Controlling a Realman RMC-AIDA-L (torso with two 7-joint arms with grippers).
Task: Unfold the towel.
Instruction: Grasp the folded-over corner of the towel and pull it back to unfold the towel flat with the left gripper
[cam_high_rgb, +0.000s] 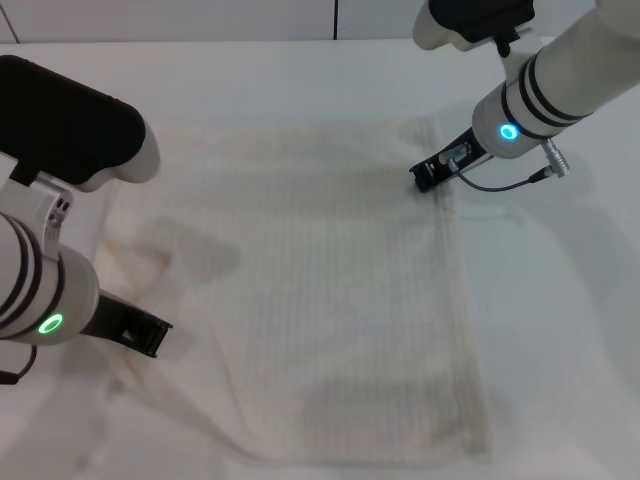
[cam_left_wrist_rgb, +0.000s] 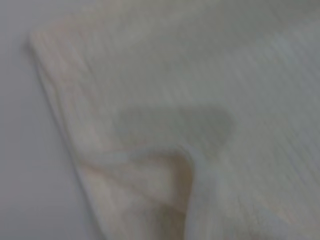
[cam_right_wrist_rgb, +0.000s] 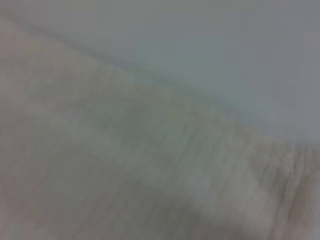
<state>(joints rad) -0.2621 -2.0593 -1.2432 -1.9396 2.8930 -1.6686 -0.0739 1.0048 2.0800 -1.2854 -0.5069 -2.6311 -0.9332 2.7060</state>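
Note:
The cream-white towel lies spread across the white table, ribbed stripes faintly visible, with a hemmed edge down its right side. No red tag shows. My right gripper is low at the towel's far right corner, on the hem. My left gripper hangs over the towel's rumpled left edge, near the front. The left wrist view shows a turned-over fold of the towel beside bare table. The right wrist view shows the towel's weave very close.
The white table runs beyond the towel on the right and at the back. A grey wall with a dark seam stands behind it. Wrinkles lie along the towel's left side.

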